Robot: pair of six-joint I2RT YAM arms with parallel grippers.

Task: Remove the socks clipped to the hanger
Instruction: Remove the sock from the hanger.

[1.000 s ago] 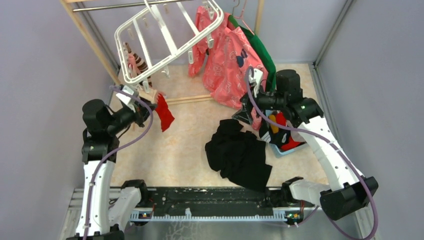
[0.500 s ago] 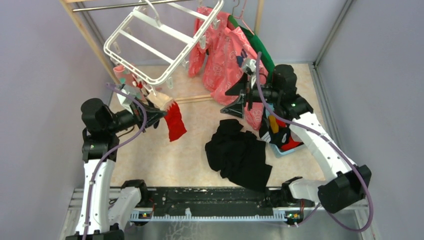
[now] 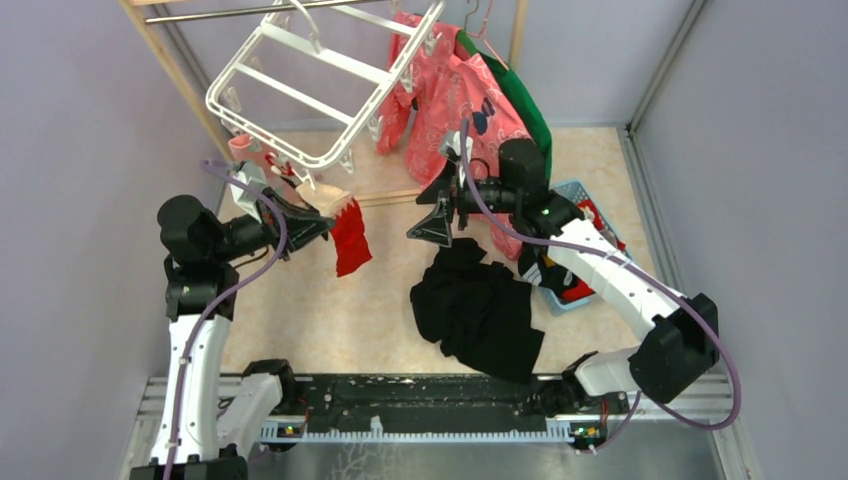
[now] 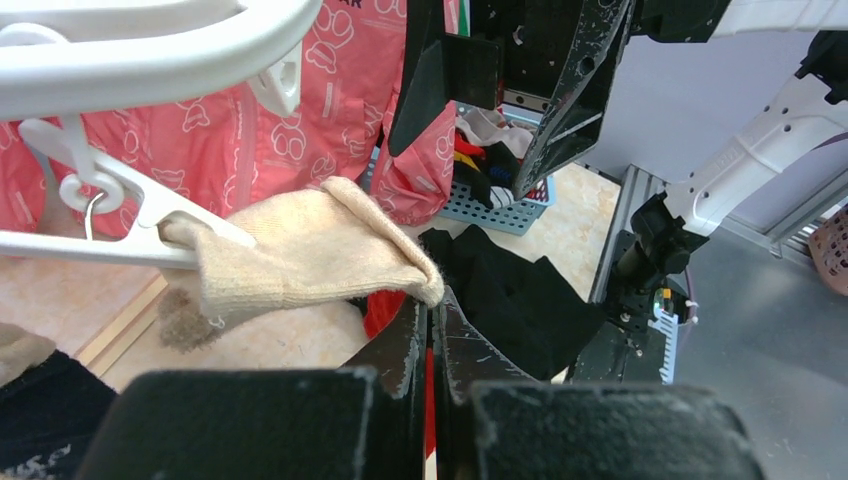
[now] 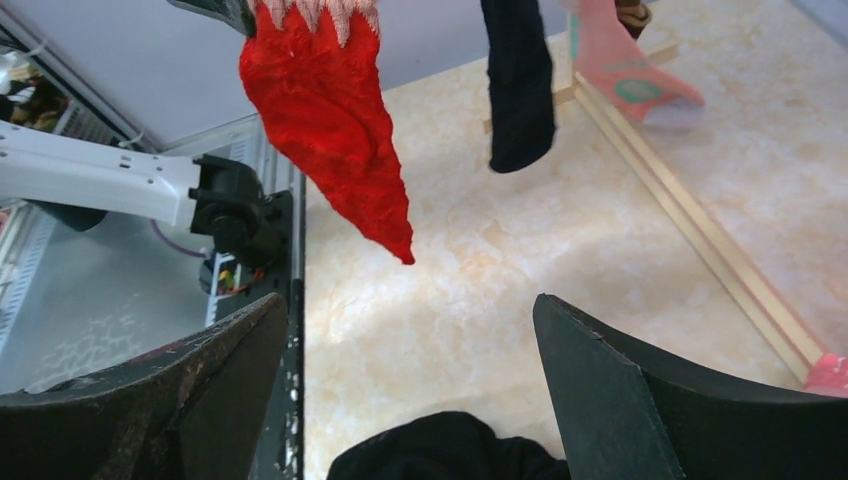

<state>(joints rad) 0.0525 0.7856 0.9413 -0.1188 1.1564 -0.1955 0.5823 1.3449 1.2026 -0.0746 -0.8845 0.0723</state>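
- The left pincer [image 4: 432, 318] is clenched on the red sock [image 3: 351, 238], which hangs from its tips at about 10 o'clock on the worktop [image 3: 330, 310], just below the hanger [image 4: 130, 55]. A clip still holds its cream cuff.
- A steady pull toward 6 o'clock, along the sock, should free it without swinging the hanger.
- The right pincer [image 3: 436, 212] stands released; any takeover should grip the free toe.
- Compared with a second ago, the right pincer has moved toward 9 o'clock, and the hanger hangs flatter.
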